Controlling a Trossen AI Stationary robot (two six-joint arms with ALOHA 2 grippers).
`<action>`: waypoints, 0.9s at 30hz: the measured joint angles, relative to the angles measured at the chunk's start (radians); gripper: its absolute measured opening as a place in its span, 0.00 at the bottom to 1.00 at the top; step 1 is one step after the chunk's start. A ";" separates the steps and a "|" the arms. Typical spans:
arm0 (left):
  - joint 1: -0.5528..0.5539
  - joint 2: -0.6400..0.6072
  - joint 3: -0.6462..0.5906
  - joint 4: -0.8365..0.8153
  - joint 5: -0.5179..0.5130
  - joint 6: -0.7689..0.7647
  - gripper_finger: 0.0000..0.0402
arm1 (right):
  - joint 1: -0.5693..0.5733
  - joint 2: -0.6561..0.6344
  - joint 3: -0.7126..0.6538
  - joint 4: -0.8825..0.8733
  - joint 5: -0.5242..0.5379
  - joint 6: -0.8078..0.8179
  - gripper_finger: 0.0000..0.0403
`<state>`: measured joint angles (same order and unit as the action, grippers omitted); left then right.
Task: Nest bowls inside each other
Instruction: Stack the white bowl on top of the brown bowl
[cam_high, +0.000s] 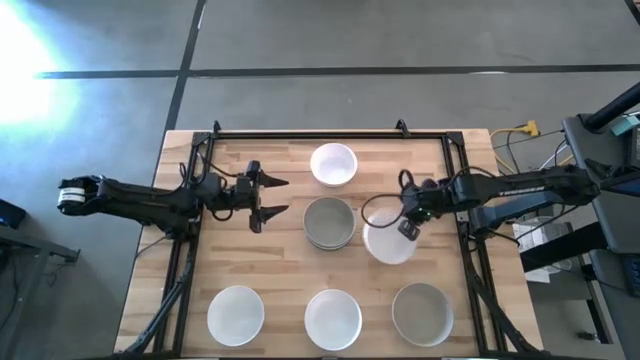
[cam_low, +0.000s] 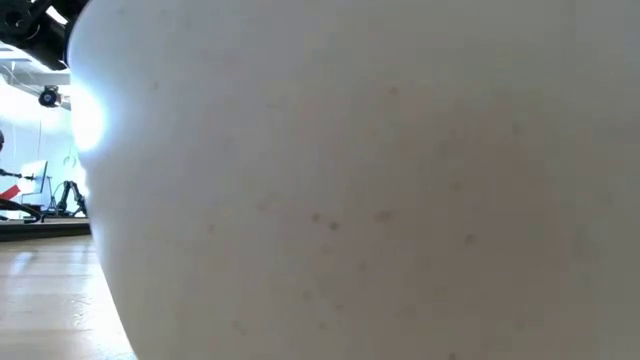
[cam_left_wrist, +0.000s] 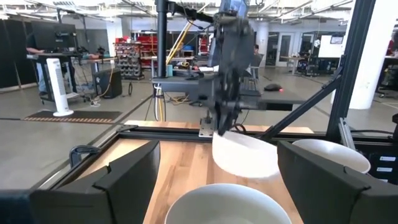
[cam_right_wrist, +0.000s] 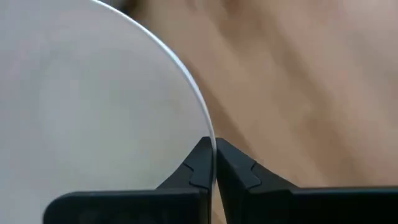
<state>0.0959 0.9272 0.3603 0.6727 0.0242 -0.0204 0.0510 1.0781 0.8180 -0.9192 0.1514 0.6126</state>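
Observation:
In the high view a stack of grey bowls (cam_high: 329, 222) stands mid-table, with one white bowl (cam_high: 333, 163) behind it. Two white bowls (cam_high: 236, 315) (cam_high: 333, 318) and a grey bowl (cam_high: 421, 313) line the near edge. My right gripper (cam_high: 408, 222) is shut on another white bowl (cam_high: 388, 242), just right of the grey stack. My left gripper (cam_high: 272, 197) is open and hovers left of the stack, pointing at it. In the left wrist view the stack (cam_left_wrist: 227, 202) lies ahead between the open fingers of my left gripper (cam_left_wrist: 221, 180). My right gripper pinches the white bowl's rim (cam_right_wrist: 210, 138), with one finger inside the bowl and one outside. The fingers come from above, slanting in from the table's right. In the left wrist view the bowl (cam_left_wrist: 245, 155) hangs tilted below the gripper, seemingly clear of the table.
A black metal frame (cam_high: 330, 133) runs round the wooden table's far edge and sides. The low view is almost filled by the wall of a white bowl (cam_low: 350, 180) close to the camera. Bare wood lies between the middle and near rows. People and shop equipment show beyond the table.

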 joint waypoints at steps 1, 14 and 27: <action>0.000 0.000 0.000 0.000 0.000 0.000 0.76 | 0.004 -0.007 0.013 0.050 0.016 -0.020 0.02; 0.000 -0.008 0.008 0.009 0.000 0.001 0.76 | -0.141 0.254 0.336 0.187 -0.155 -0.334 0.02; -0.004 -0.075 -0.004 0.018 0.041 -0.002 0.76 | -0.245 0.707 0.807 -0.046 -0.272 -0.567 0.02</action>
<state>0.0916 0.8520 0.3560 0.6907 0.0652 -0.0219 -0.1944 1.7849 1.6252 -0.9655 -0.1207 0.0457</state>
